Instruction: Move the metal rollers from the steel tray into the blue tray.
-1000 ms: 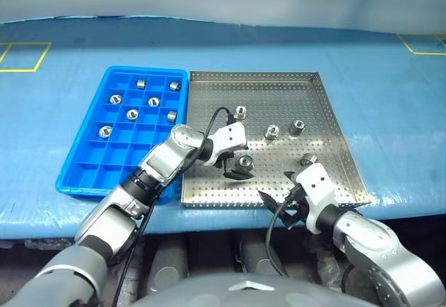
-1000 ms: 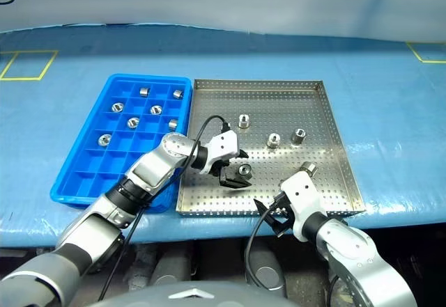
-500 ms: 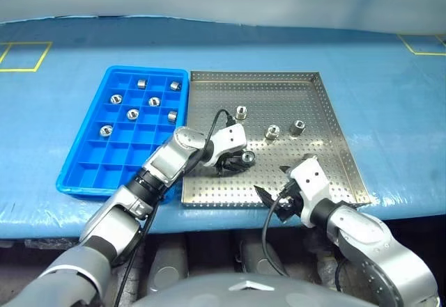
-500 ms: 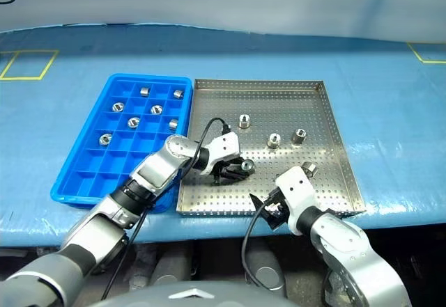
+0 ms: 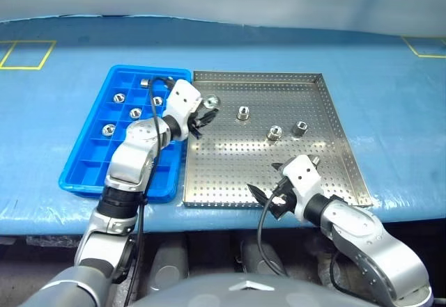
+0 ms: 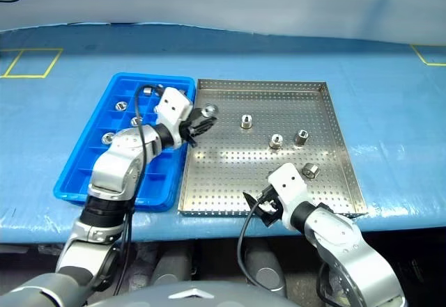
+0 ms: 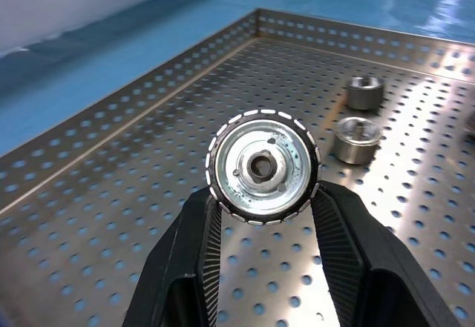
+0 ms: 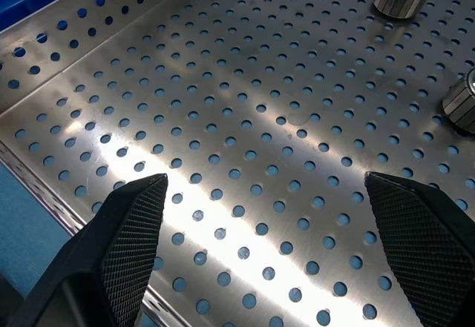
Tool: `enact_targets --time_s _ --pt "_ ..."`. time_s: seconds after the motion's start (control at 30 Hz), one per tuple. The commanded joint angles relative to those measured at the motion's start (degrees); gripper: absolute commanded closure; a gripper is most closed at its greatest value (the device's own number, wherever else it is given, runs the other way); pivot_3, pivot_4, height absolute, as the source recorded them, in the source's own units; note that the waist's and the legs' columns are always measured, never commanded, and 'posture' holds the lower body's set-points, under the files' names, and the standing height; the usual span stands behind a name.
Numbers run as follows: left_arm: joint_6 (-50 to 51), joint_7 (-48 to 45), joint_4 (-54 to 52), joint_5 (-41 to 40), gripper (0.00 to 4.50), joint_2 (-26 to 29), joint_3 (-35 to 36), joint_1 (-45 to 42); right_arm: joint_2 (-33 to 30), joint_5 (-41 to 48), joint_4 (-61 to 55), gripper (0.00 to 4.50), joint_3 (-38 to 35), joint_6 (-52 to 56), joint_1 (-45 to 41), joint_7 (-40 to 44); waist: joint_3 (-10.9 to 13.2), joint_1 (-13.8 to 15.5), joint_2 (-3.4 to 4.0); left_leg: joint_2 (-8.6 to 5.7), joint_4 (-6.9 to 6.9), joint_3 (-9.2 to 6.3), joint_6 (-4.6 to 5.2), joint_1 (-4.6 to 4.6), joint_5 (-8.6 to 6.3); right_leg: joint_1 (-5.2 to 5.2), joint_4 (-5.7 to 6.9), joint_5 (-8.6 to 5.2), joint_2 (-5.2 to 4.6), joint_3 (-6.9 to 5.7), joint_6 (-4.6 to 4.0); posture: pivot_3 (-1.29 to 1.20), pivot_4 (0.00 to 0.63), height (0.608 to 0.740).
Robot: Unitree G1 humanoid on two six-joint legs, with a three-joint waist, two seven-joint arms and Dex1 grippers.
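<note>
We have one roller pinched between the left fingers, lifted clear of the steel tray and hanging over that tray's corner nearest the blue tray — the left wrist view shows it seated squarely, its face towards the camera. The left gripper sits just beside the blue tray's long edge, so the step in hand is the carry across and the drop. To do it well we should keep the squeeze firm, bring the roller right over the rim and centre it above one empty compartment, clear of the grid walls, then lower before letting go so it does not bounce into a neighbouring cell. Several rollers already lie in the far cells of the blue tray; the near rows look free. Three more stand upright in the steel tray's middle, and another sits near its right rim. The right gripper waits over the steel tray's near edge with fingers wide and empty — pointing away from that nearest roller.
</note>
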Motion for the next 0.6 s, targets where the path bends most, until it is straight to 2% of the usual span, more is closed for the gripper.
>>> enact_targets --time_s 0.03,0.33,0.6 --pt "4.56 5.39 -8.55 -0.25 2.91 1.3 6.45 3.45 0.68 1.01 0.12 0.0 1.27 -1.0 -3.2 1.19 0.01 0.11 -0.02 0.0 0.0 0.01 0.0 0.0 0.0 0.0 -0.01 0.0 0.0 0.02 0.0 0.06 0.15 0.74" --pt "14.63 20.14 -22.79 2.49 2.91 -1.0 19.1 14.76 3.72 0.58 6.21 0.0 9.55 -2.66 -13.64 4.65 0.05 2.81 -0.1 -0.01 0.0 -0.07 0.0 -0.02 0.0 0.01 -0.04 0.0 -0.03 -0.07 -0.01 0.17 0.15 0.74" --pt "19.41 24.57 -31.68 2.63 2.91 -3.86 21.65 23.87 8.93 -0.67 15.54 0.0 16.6 -7.29 -25.87 9.16 0.04 6.01 -0.18 0.0 0.0 -0.18 -0.04 -0.01 0.02 0.05 -0.03 0.02 -0.02 -0.2 -0.05 0.29 0.15 0.74"
